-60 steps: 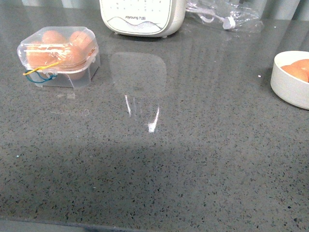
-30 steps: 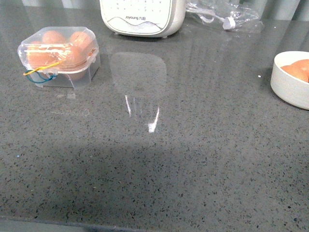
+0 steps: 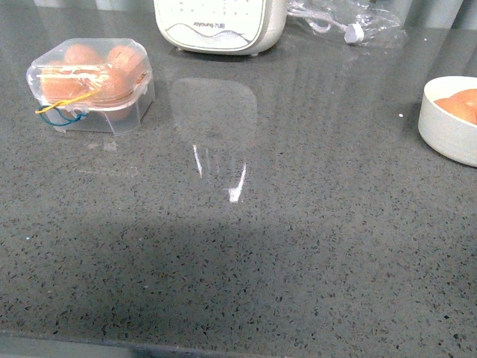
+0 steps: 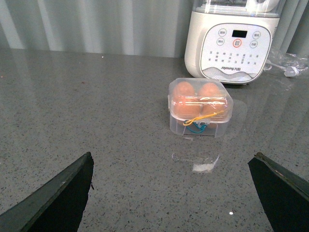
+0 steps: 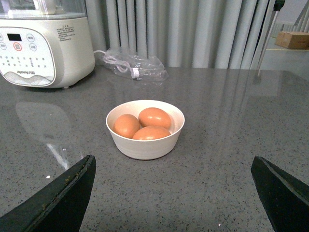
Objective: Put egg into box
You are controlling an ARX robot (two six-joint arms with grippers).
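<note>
From the front camera I see neither arm, only the grey speckled surface (image 3: pixel 246 253). The box (image 3: pixel 91 86) sits toward the far left corner with its clear lid down; the glare on the plastic lets me make out orange-brown eggs inside, but not a sure count from this view. In the left wrist view the box (image 4: pixel 200 107) shows two eggs clearly at the back, while the front cups are blurred behind the lid and the yellow band (image 4: pixel 203 117) and blue band (image 4: pixel 196 128) looped at its front. At the far edge behind the box stands a white appliance (image 3: pixel 220 26), its top cut off in the front view. A clear plastic bag (image 3: pixel 346 26) with a cable lies at the far edge to its right. The white bowl (image 3: pixel 447 123) is at the right edge, cut off by the frame there; the right wrist view shows it whole, holding three eggs, and the egg (image 5: pixel 154 117) I am after lies on top at the back. The left gripper (image 4: pixel 174 193) shows only two dark fingertips, wide apart, so its jaws stand open with nothing between them. The right gripper (image 5: pixel 171 193) is the same: jaws spread wide, holding nothing, short of the bowl.
</note>
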